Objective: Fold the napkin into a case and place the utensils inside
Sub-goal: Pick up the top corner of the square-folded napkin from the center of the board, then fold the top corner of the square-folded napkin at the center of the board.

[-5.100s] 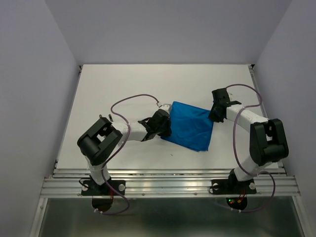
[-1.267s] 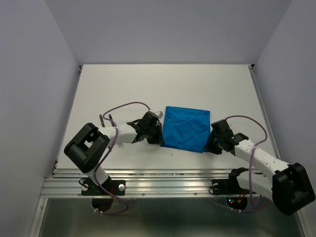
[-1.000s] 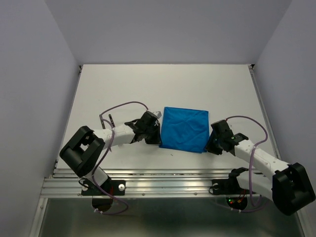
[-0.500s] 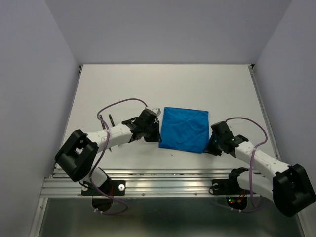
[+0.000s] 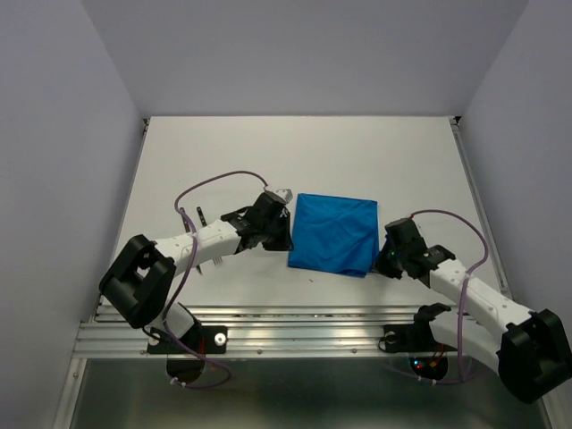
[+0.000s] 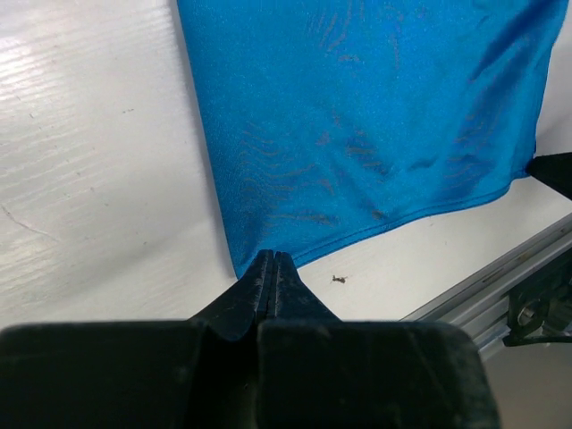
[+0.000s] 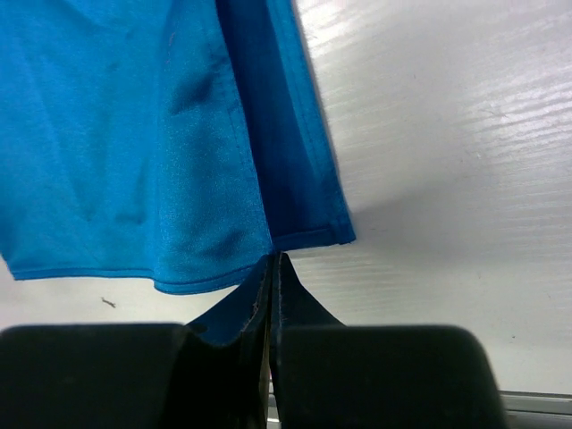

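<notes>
The napkin [image 5: 332,234] lies flat mid-table as a bright blue, roughly square, doubled cloth. My left gripper [image 5: 287,247] is at its near-left corner. The left wrist view shows those jaws [image 6: 273,256] pressed together right on the corner edge of the napkin [image 6: 357,125]. My right gripper [image 5: 377,264] is at the near-right corner. In the right wrist view its jaws [image 7: 272,259] are shut where the hemmed edges of the napkin [image 7: 134,143] meet. The utensils [image 5: 200,214] show only as thin dark ends beside the left forearm. No case shape is formed.
The metal rail [image 5: 304,315] runs along the table's near edge, on the near side of both grippers. A tiny dark speck [image 6: 338,280] lies on the white table [image 5: 295,152] just in front of the napkin. Purple cables loop over both arms.
My right gripper has closed at the napkin's near-right corner. The left gripper has risen a little, staying shut at the near-left corner. The napkin has barely shifted.
</notes>
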Tool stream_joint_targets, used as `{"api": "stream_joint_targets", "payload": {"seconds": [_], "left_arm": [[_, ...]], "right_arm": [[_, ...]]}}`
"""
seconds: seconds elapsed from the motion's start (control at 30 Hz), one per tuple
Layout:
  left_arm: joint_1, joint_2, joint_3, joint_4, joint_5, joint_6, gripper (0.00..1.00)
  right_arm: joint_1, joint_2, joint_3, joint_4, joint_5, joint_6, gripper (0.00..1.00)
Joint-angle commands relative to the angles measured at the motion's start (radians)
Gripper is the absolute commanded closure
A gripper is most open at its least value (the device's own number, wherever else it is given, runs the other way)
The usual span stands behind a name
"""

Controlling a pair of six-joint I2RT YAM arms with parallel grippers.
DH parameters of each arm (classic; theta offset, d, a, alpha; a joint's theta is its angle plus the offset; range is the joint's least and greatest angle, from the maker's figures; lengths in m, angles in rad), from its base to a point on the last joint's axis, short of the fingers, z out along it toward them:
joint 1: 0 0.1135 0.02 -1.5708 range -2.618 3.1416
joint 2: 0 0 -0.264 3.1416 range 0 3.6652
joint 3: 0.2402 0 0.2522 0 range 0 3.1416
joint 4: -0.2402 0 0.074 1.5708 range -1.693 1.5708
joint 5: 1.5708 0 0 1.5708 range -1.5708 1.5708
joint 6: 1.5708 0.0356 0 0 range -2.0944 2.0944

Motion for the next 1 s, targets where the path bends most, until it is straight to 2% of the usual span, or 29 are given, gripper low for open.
{"api": "stream_joint_targets", "payload": {"seconds": [0.0,0.1,0.27,0.47,0.97], "left_arm": [[-0.004,-0.025,0.056,-0.033,-0.062,0.026,1.0],[0.0,-0.011,0.071,-0.027,-0.066,0.035,1.0],[0.019,0.035,0.11,-0.022,-0.07,0.044,1.0],[0.056,0.08,0.157,-0.036,-0.076,0.024,1.0],[0.092,0.017,0.131,-0.01,-0.107,-0.011,1.0]], "right_arm": [[0.01,-0.033,0.06,0.003,0.009,-0.004,0.99],[0.01,-0.026,0.089,0.009,0.003,-0.016,0.99],[0.01,0.006,0.12,0.113,-0.04,-0.039,0.99],[0.01,0.168,0.196,0.228,-0.054,-0.063,0.99],[0.019,0.516,0.456,0.397,-0.055,-0.103,0.99]]}}
